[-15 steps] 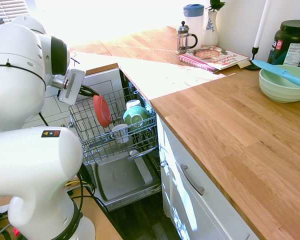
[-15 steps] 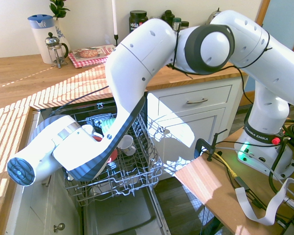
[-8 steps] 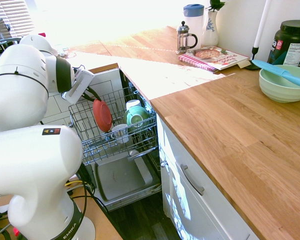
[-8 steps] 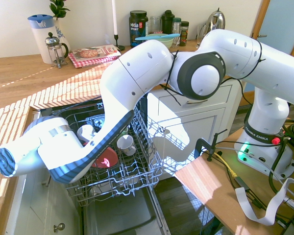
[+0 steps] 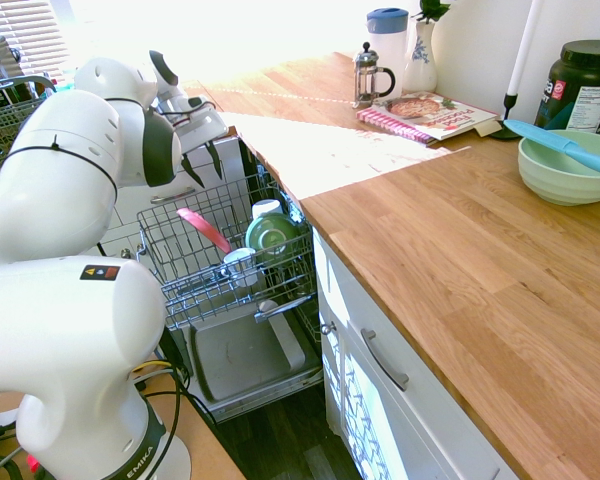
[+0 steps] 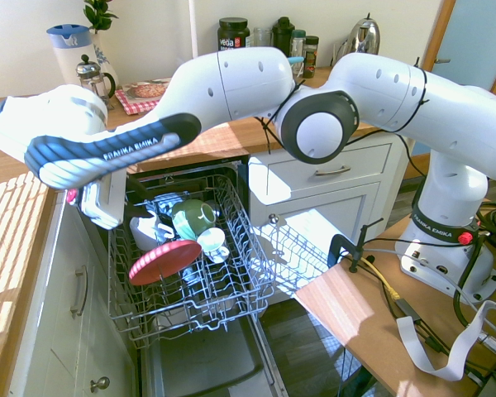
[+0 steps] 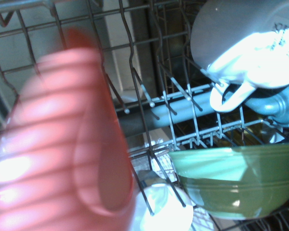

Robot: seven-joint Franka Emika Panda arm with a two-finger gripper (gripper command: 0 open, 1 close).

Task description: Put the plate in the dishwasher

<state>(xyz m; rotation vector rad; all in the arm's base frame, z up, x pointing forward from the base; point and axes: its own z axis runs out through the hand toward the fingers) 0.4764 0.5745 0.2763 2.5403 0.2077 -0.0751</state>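
The coral-red plate (image 6: pixel 164 261) is out of the robot's grasp now. A moment ago it stood nearly upright among the rack's tines with the gripper right at it; now it has tipped over and lies at a low slant across the wire rack (image 6: pixel 231 298) of the dishwasher (image 5: pixel 242 352), leaning rather than standing in a slot. In the first exterior view it shows as a thin pink sliver (image 5: pixel 204 229) angled over the wires, just beside the green bowl (image 5: pixel 272 232) and a small white cup (image 5: pixel 242 262). From the wrist camera the plate (image 7: pixel 58 144) fills one side of the picture, blurred, with the green bowl (image 7: pixel 231 180) and a white mug (image 7: pixel 241 45) close by it.

The arm has swung up and away from the rack. The gripper (image 5: pixel 212 150) now hangs above the rack near the counter edge, clear of the plate and holding nothing; its fingers look parted, though the glare there makes it hard to say how wide.

To my eye the main job is done: the plate is inside the dishwasher. It hasn't settled neatly, though, and flopped like that it takes up more room than it should. Nothing else in the rack looks disturbed. What seems left is for the arm to pull back.
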